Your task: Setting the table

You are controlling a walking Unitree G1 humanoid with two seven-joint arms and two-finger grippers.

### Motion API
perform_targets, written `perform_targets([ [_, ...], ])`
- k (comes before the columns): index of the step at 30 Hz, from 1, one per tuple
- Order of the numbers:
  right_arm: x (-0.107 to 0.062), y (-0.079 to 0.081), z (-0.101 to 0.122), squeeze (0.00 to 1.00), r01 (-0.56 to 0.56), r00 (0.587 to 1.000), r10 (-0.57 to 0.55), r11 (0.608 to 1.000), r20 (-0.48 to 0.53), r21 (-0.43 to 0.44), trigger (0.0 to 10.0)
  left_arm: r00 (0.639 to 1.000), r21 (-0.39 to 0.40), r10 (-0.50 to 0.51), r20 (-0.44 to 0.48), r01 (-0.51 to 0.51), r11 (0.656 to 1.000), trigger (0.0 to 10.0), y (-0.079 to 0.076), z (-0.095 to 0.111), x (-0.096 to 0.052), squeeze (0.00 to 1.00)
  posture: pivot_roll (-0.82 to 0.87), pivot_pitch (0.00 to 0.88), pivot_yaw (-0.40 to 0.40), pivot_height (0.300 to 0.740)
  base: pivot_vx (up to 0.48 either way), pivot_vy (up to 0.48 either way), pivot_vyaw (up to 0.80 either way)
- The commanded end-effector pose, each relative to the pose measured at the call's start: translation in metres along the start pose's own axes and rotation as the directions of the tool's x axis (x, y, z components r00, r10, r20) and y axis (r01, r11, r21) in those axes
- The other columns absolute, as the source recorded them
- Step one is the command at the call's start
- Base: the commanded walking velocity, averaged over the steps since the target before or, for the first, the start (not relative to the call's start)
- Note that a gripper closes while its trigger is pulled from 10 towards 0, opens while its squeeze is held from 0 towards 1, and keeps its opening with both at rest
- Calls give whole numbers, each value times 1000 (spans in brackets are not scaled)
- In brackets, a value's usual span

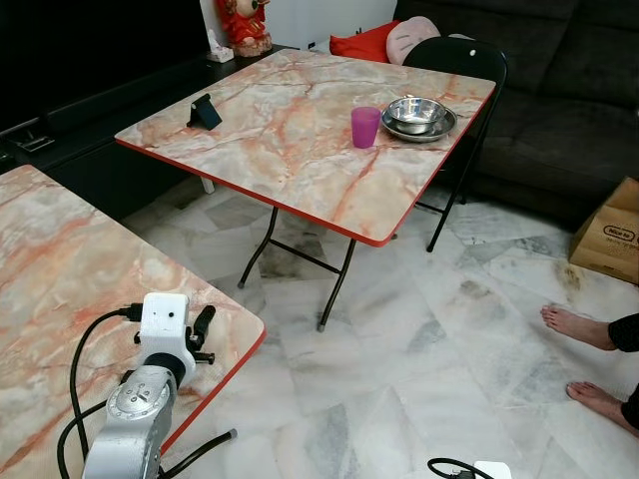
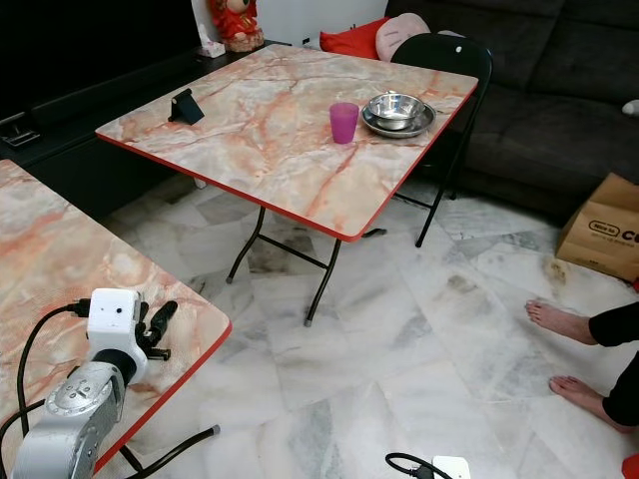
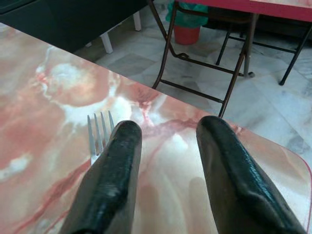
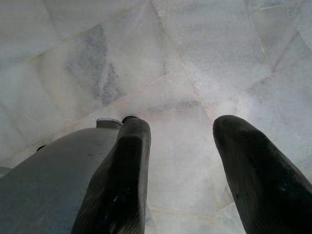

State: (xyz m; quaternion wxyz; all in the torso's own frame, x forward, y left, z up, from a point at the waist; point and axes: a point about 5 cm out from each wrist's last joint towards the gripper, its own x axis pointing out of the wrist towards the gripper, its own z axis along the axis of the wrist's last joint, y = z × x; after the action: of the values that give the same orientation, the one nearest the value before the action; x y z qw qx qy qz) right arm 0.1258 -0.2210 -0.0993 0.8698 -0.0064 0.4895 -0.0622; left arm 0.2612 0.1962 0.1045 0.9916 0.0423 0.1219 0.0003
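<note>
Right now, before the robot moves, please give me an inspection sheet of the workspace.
Surface: near marble table with red edge; far marble table of the same kind.
Job's things: fork lying on near table beside left tool; purple cup, steel bowl in a plate on far table.
Clutter: black stand on far table.
Grippers: left tool open over near table corner, holding nothing; right tool open above floor.
Cables: black cable along left arm.
Surroundings: folding chair, sofa, cardboard box, person's bare feet.

A silver arm [image 1: 125,429] carries a white wrist block, looping black cables and black pincer fingers [image 3: 109,180].
</note>
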Motion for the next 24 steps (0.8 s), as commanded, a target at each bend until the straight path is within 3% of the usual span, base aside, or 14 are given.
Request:
perform_targets([
  [1, 0, 1, 0, 0, -5, 1000, 5, 1000, -2, -4, 10000, 999, -11, 28, -26, -28, 1000, 10000, 7, -1, 3, 1000, 18, 0, 26, 732, 0, 0, 0],
  [2, 0, 1, 0, 0, -5, 1000, 5, 1000, -2, -4, 10000, 999, -10, 39, -23, -39, 999, 10000, 8, -1, 4, 796, 17, 0, 27, 732, 0, 0, 0],
  [3, 0, 1, 0, 0, -5, 1000, 5, 1000, -2, -4, 10000, 999, -9, 46, -21, -46, 999, 10000, 9, -1, 4, 796, 17, 0, 27, 732, 0, 0, 0],
  [4, 0, 1, 0, 0, -5, 1000, 5, 1000, -1, -4, 10000, 998, -13, 59, -25, -60, 998, 10000, 11, -2, 5, 0, 18, 0, 27, 732, 0, 0, 0],
  [7, 0, 1, 1, 0, -6, 1000, 6, 1000, 0, -4, 10000, 993, -17, 105, -60, -106, 994, 10000, 18, -12, 7, 0, 14, 0, 28, 732, 0, 0, 0],
  [15, 0, 1, 0, 0, -5, 1000, 5, 1000, -2, -6, 10000, 985, -31, 159, -67, -162, 986, 10000, 28, -14, 8, 0, 17, 0, 26, 732, 0, 0, 0],
  [24, 0, 1, 1, 0, -7, 1000, 7, 1000, 0, -5, 10000, 980, -38, 156, -125, -162, 986, 10000, 36, -28, 4, 0, 19, 0, 24, 732, 0, 0, 0],
])
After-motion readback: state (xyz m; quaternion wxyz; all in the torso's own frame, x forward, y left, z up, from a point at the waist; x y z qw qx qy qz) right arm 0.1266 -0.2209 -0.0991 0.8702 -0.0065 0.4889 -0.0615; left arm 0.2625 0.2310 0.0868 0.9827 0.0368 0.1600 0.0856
